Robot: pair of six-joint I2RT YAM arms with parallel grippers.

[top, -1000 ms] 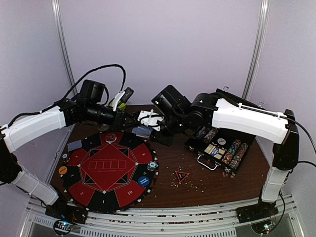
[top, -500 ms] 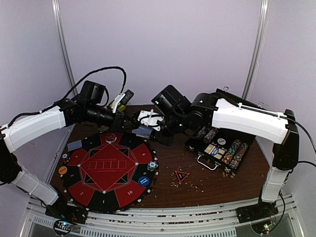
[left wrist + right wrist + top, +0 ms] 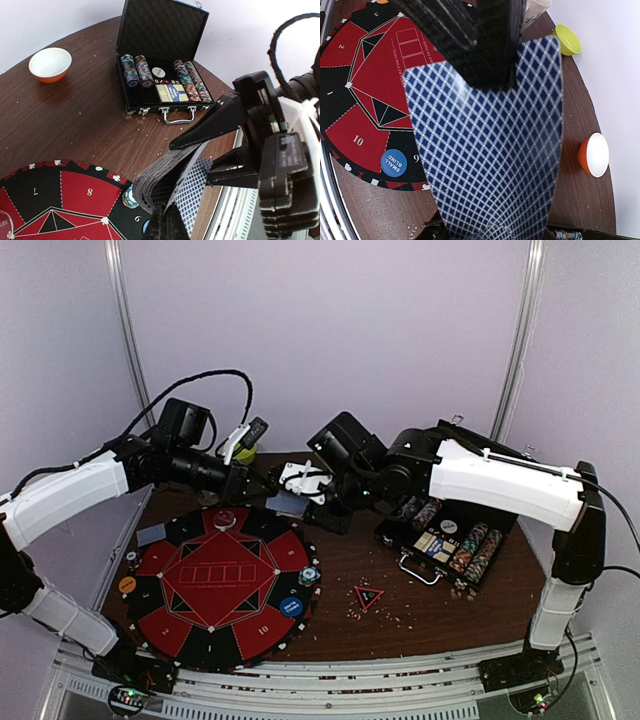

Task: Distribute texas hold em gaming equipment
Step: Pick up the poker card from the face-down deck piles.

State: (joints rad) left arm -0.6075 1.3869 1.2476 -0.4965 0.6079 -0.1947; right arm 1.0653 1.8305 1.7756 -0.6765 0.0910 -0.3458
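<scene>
Meeting over the far side of the brown table (image 3: 420,635) in the overhead view, the left gripper (image 3: 258,487) and right gripper (image 3: 300,498) come nose to nose with a deck of playing cards (image 3: 285,504) between them; nearer lies the round red-and-black poker mat (image 3: 215,580), with a blue button (image 3: 291,607) and a chip stack (image 3: 309,575) at its right rim, an orange button (image 3: 127,585) at its left rim and a single card (image 3: 150,535) just off its far left edge; a red-black triangle marker (image 3: 368,597) sits on bare wood to the mat's right, and the open black chip case (image 3: 447,533) stands further right.

From the left wrist, the right gripper's two fingers are clamped on the bowed deck, whose loose end fans out; the left gripper's own tips, pressed together at the bottom of the view, pinch the edge of the top card (image 3: 192,195), its blue lattice back showing; the case and an orange bowl (image 3: 50,64) stand beyond.

From the right wrist, that lattice back fills the view, the left gripper's closed black fingers (image 3: 485,55) biting its far edge above the mat; a green bowl (image 3: 567,39) and the orange bowl lie to the right.
</scene>
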